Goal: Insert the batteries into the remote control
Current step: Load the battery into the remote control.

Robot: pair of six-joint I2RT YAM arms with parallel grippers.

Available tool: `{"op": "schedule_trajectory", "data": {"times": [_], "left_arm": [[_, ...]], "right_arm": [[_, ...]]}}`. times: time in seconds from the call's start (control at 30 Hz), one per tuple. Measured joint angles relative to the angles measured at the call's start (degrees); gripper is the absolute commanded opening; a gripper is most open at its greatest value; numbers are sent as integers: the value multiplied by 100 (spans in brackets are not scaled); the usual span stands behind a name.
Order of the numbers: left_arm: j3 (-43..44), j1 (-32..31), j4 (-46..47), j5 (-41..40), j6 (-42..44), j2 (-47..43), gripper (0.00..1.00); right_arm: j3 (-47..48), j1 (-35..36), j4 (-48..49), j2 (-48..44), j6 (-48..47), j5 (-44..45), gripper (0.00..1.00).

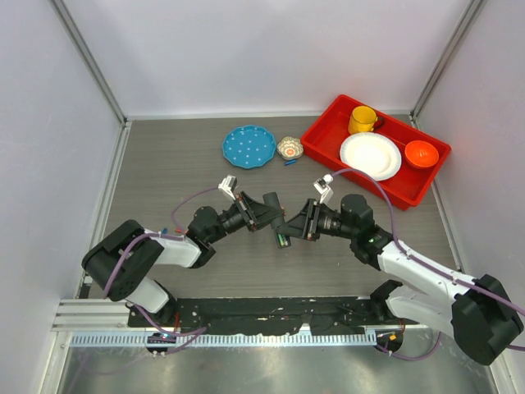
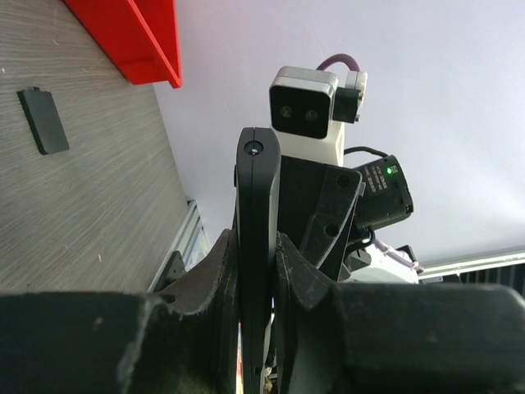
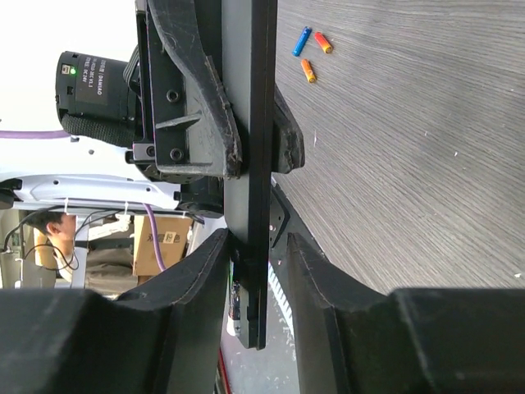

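Note:
The remote control point(image 1: 279, 225) hangs above the middle of the table, between the two arms. My left gripper point(image 2: 256, 254) is shut on the remote control point(image 2: 256, 205), which stands edge-on between its fingers. The right gripper point(image 3: 254, 263) is open around the remote control's point(image 3: 250, 148) lower end: one finger point(image 3: 201, 279) rests against it, the other stands off with a gap. A green and dark battery point(image 3: 235, 297) shows edgewise in the open compartment there. Other batteries lie on the table.
A loose flat black cover point(image 2: 43, 121) lies on the table. Small orange and blue batteries point(image 3: 312, 51) lie farther off. At the back stand a blue plate point(image 1: 248, 146), a small bowl point(image 1: 289, 148) and a red tray point(image 1: 321, 123) holding a cup, plate and bowl.

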Motion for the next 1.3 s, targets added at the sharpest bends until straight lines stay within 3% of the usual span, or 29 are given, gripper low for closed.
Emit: {"op": "schedule_trajectory", "data": {"times": [0.13, 0.57, 0.83, 1.3], "left_arm": [[2, -17, 48, 87, -11, 0, 0], [2, 87, 136, 258, -11, 9, 0], [0, 195, 133, 258, -9, 15, 0], [0, 195, 133, 304, -31, -2, 0]], "right_arm": [[0, -31, 22, -24, 20, -39, 49], [0, -35, -262, -601, -66, -343, 54], [0, -35, -831, -706, -343, -507, 53], [-39, -39, -763, -638, -363, -518, 45]]}}
